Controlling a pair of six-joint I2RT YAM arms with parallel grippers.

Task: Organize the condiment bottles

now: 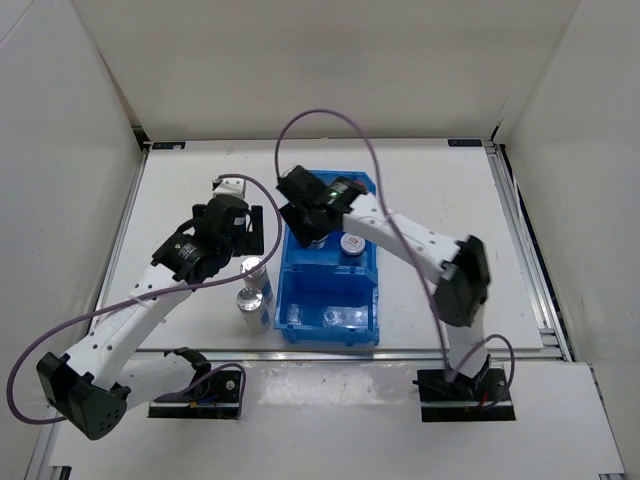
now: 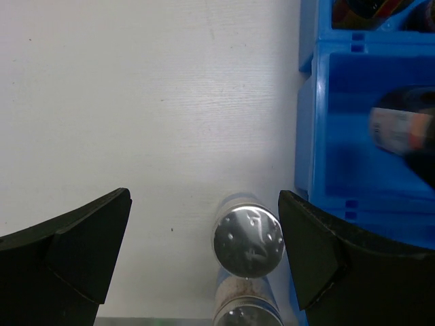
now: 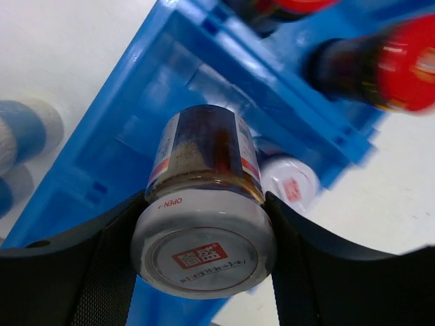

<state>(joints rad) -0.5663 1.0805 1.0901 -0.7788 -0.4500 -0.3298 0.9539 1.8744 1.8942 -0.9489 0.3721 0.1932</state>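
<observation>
Currently, the right gripper [image 1: 312, 228] is clamped on 1 short grey-lidded jar [image 3: 204, 204], with a finger on each side of the jar just below its lid. The jar is at the middle compartment of the blue bin [image 1: 282, 295]. Whether its base touches the compartment floor cannot be told. The 2nd grey-lidded jar [image 1: 352, 243] stands upright in the same compartment, just beside the held one. The 2 red-capped dark bottles [image 3: 387, 64] stand upright in the far compartment, blurred in the right wrist view.

The left gripper [image 2: 204, 210] is spread wide and holds nothing. It hangs above the white table [image 1: 180, 190], just left of the bin. 1 silver-capped bottle [image 2: 248, 241] stands upright between its fingers, closer to the finger on the bin side. The 2nd silver-capped bottle [image 2: 245, 316] stands directly beside the 1st, on the near side.
</observation>
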